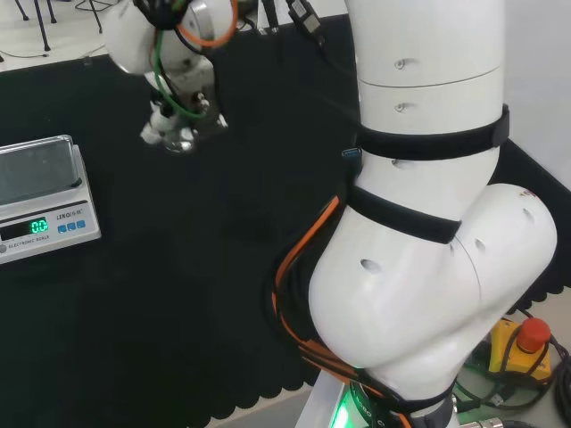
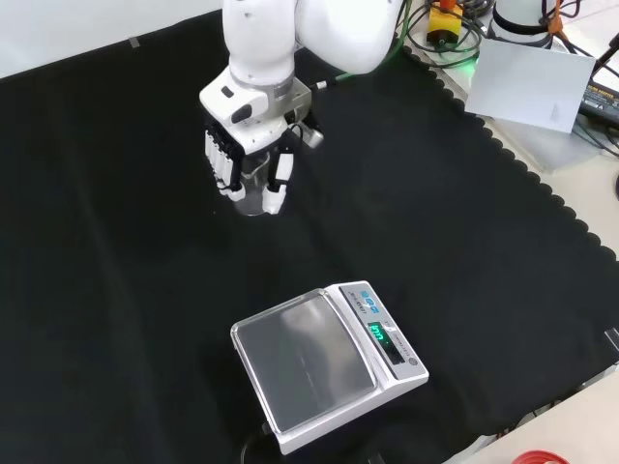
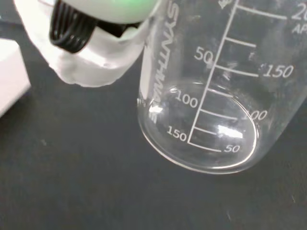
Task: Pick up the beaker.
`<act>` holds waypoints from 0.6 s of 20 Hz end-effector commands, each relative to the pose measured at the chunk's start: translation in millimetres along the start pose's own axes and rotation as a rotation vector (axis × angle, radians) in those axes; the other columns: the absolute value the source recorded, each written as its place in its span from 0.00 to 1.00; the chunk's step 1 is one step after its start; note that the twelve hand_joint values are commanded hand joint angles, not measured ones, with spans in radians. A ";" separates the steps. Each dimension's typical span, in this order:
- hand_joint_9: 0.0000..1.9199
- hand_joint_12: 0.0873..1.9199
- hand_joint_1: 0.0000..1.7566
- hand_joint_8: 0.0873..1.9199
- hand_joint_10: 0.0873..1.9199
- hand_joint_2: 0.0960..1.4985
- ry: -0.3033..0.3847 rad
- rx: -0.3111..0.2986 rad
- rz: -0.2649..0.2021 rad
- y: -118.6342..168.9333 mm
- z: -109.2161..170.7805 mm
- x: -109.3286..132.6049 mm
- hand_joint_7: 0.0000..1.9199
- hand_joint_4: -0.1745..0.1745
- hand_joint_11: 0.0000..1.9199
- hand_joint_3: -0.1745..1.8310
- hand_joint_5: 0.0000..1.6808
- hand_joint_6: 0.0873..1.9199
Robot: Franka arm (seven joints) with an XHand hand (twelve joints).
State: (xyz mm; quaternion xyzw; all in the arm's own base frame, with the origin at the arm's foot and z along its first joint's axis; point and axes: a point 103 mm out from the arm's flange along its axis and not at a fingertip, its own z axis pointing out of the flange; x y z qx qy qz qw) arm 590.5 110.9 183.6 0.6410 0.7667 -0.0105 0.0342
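Where the front view looks down on the black cloth of the worktop (image 2: 116, 290), the hand (image 2: 242, 159) hangs from the white arm (image 2: 290, 39) over the far central part of the cloth, well in from every edge. Its fingers (image 2: 221, 162) point downward on the left and its thumb (image 2: 279, 184) on the right, and they are curled round a clear glass beaker (image 2: 253, 193) held between them. The beaker stands upright; whether its base touches the cloth cannot be told from this view. To the right and nearer the front edge of the worktop sits a white electronic scale (image 2: 324, 362), well apart from the hand, with a bare steel pan and a lit green display on its right-hand side.

In the head view, the scale (image 1: 40, 201) sits at the left edge of the worktop. The hand (image 1: 174, 116) with the beaker (image 1: 181, 138) is to its right, toward the far edge, and the large white links of the arm (image 1: 428, 223) stand at the right.

In the wrist view, a blurred white part of the hand (image 3: 91, 52) lies against the beaker (image 3: 211, 110) wall. The beaker is empty and carries white printed graduation marks with numerals along two scales, plus lettering running along the wall. The dark cloth (image 3: 72, 182) shows through the glass base.
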 end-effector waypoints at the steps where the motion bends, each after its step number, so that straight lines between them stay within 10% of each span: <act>1: 0.83 0.37 0.75 0.16 0.11 0.44 -0.007 -0.053 -0.115 43.6 -55.6 65.7 0.74 0.00 0.75 0.33 0.81 0.17; 12: 0.84 0.36 0.75 0.17 0.10 0.42 0.015 0.018 -0.214 85.8 -31.1 168.1 0.74 0.00 0.76 0.35 0.81 0.18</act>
